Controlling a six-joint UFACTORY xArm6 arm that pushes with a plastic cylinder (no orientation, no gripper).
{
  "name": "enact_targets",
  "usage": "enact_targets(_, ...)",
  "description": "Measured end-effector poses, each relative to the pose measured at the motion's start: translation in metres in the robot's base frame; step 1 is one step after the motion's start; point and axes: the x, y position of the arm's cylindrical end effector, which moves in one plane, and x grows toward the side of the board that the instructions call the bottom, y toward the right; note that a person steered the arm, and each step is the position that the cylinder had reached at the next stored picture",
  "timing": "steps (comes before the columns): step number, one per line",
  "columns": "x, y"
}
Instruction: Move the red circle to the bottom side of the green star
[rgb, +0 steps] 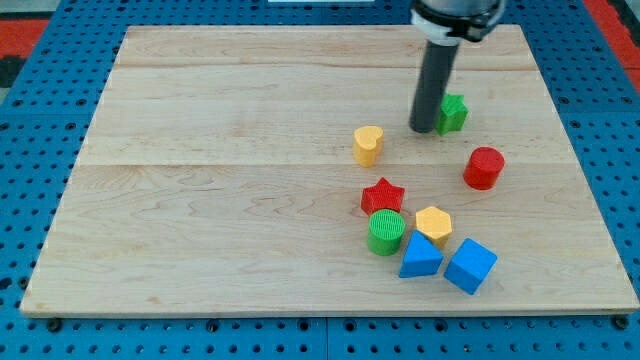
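Note:
The red circle (484, 167) is a short red cylinder standing right of the board's middle. The green star (453, 112) lies above it and slightly to the view's left, partly hidden by the rod. My tip (423, 129) rests on the board just left of the green star, touching or almost touching it, and up and left of the red circle, with a clear gap to the circle.
A yellow heart (368, 144) lies left of the tip. Below are a red star (382, 195), a green cylinder (386, 231), a yellow hexagon (434, 224), a blue triangle (419, 257) and a blue cube (470, 265). The wooden board (220, 180) sits on a blue pegboard.

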Motion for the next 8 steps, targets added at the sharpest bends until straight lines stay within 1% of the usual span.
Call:
enact_targets(1, 0.000, -0.037)
enact_targets(2, -0.010, 0.025)
enact_targets(3, -0.015, 0.042)
enact_targets(4, -0.014, -0.024)
enact_targets(5, 0.027, -0.003)
enact_targets(7, 0.080, 0.068)
enact_targets(8, 0.111, 0.043)
